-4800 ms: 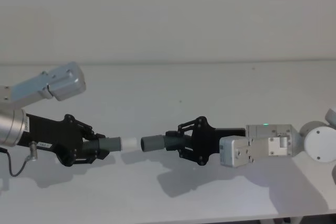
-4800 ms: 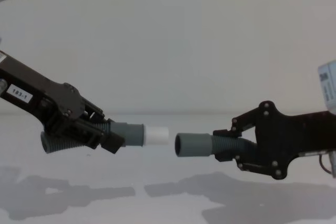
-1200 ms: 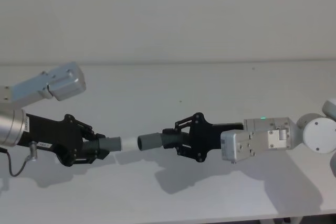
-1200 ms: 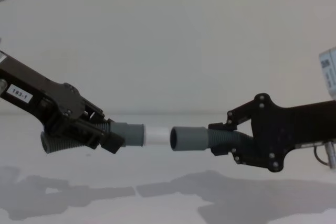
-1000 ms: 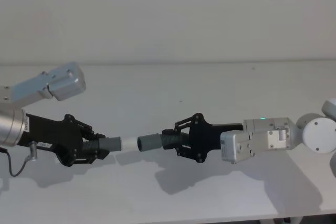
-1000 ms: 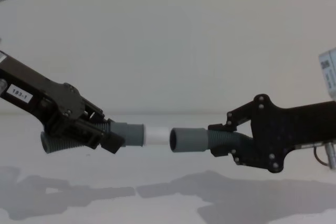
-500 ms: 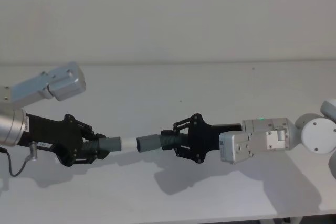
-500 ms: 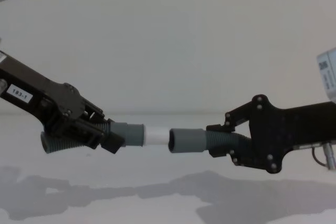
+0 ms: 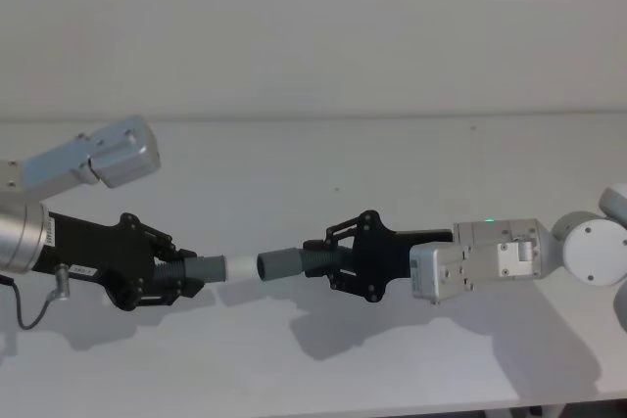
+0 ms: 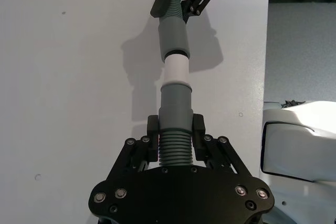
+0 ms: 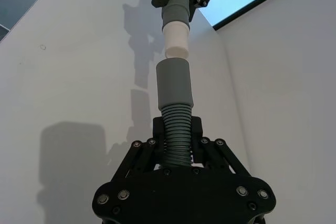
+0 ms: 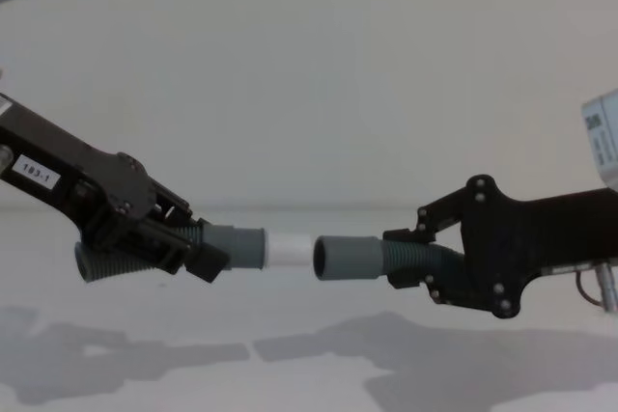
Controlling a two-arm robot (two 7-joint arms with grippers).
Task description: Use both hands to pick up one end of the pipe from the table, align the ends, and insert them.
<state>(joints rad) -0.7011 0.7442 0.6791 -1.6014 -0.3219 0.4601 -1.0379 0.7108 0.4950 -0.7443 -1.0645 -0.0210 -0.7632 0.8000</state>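
The left gripper (image 12: 183, 243) pinches the white-tipped pipe (image 12: 253, 247); the right gripper (image 12: 410, 258) pinches the cuffed piece (image 12: 350, 258). The white tip (image 12: 290, 250) almost meets the cuff's mouth between them.

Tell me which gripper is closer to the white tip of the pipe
Left. The left gripper holds the hose piece that carries the white tip. The right gripper holds the other piece, whose grey cuff almost meets the tip.
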